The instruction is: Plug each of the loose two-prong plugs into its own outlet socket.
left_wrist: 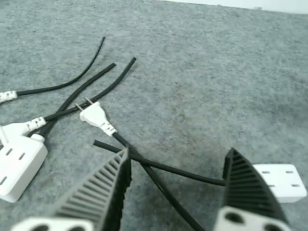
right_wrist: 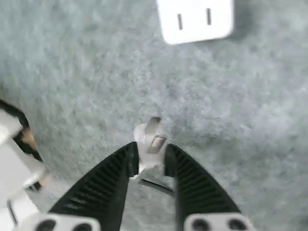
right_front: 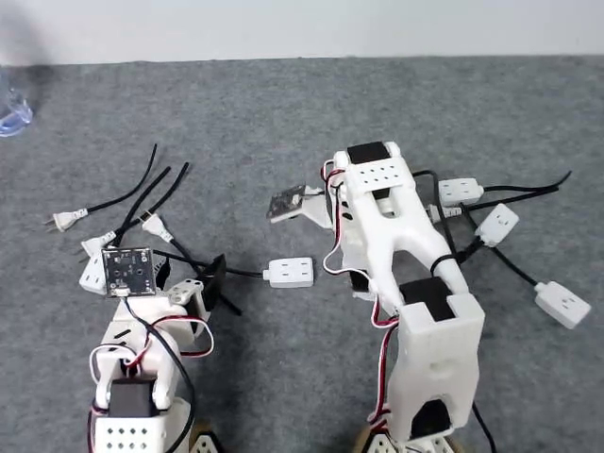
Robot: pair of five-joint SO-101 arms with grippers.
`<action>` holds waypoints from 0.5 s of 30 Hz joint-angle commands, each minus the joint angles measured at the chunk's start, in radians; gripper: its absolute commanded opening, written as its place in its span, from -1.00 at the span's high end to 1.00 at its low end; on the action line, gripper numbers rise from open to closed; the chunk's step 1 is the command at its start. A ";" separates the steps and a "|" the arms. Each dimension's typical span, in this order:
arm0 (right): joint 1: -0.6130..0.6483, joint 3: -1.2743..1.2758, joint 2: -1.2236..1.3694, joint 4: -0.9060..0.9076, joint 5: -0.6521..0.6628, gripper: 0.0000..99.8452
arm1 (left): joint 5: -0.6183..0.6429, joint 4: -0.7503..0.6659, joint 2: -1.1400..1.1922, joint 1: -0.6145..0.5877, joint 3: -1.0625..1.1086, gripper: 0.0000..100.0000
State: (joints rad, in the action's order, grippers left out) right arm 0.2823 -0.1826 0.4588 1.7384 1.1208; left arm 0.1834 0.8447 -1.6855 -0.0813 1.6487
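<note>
White plug (right_wrist: 150, 139) pinched in the right gripper (right_wrist: 150, 154), fingers narrow around its body, both prongs out in front. Aimed toward a white socket (right_wrist: 195, 19) lying on the grey carpet (right_wrist: 72, 72), apart from it, not touching. Cannot tell whether lifted or resting on the carpet. In the high view, this socket between the two arms.

Second plug (left_wrist: 96, 115) loose on the carpet, just ahead of the left gripper (left_wrist: 179, 154), prongs turned away from it. Its black cord (left_wrist: 163, 190) passing back between the fingers. Left gripper wide open, fingers far apart, low over the carpet. Socket block (left_wrist: 17, 163) near the second plug, on the side away from the right arm. Third plug (right_front: 61, 221) further out on that same side, well apart from both grippers. Further sockets (right_front: 497, 224) with black cords on the carpet beyond the right arm, on its outer side.
</note>
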 commanded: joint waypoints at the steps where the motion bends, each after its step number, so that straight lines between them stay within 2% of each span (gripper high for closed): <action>1: 0.045 -0.041 -0.119 0.015 -0.132 0.46 | -0.011 -0.028 -0.008 0.009 -0.005 0.41; 3: 0.077 -0.041 -0.171 0.042 -0.160 0.38 | -0.011 -0.028 -0.008 0.009 -0.005 0.41; 6: 0.133 -0.038 -0.271 0.056 -0.219 0.37 | -0.011 -0.028 -0.008 0.011 0.002 0.41; 11: 0.159 -0.043 -0.444 0.056 -0.405 0.37 | -0.011 -0.029 -0.008 0.011 0.004 0.41; 15: 0.114 -0.044 -0.602 0.056 -0.617 0.37 | -0.011 -0.029 -0.008 0.011 0.007 0.41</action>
State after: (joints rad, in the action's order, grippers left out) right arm 0.4281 -0.1826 -0.0031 1.7522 0.6529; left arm 0.1834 0.8447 -1.6855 -0.0798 1.6594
